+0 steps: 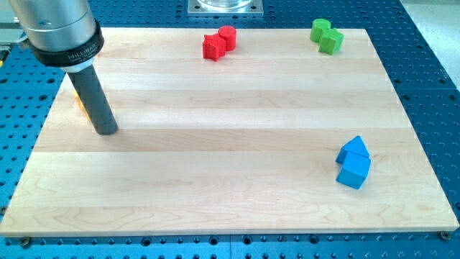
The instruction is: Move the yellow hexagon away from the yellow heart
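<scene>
1. At about nine o'clock on the wooden surface [215, 180], near its left edge, my tip [106, 131] rests on the boards at the end of the dark rod.
2. A sliver of a yellow block [79, 101] shows just at eleven o'clock of my tip, against the rod's left side; most of it is hidden behind the rod, so its shape cannot be told, nor whether it is the hexagon or the heart.
3. Only this one yellow piece is visible; whether a second one sits behind the rod cannot be told.
4. There is no gripper on this arm, so nothing is apart, together or clamped; the rod only pushes.
5. At twelve o'clock of the surface, near the top edge, a red star-like block [213, 47] touches a red cylinder [227, 37].
6. At one o'clock, two green blocks [326, 34] sit touching each other; their shapes are unclear.
7. At four o'clock, well apart from my tip, two blue blocks [353, 162] lie pressed together, one above the other in the view.
</scene>
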{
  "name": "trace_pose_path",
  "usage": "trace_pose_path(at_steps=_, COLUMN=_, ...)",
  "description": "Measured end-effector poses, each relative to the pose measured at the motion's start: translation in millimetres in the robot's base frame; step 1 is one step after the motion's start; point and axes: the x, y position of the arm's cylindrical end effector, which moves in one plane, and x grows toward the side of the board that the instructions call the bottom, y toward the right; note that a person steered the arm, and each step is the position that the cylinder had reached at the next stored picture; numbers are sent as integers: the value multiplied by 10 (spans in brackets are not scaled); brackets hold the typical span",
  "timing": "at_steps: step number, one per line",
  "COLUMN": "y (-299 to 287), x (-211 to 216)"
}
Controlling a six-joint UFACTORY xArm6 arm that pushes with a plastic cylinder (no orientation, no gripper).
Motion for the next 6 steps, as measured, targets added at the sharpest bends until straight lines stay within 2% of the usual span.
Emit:
trace_pose_path(at_steps=2, y=9, x=-15)
trace_pose_path(at_steps=3, y=-398, x=380)
trace_pose_path(at_steps=4, y=-687, x=111)
trace_pose_path(at_steps=5, y=-269, x=-253)
trace_pose_path(at_steps=6, y=535, x=-441)
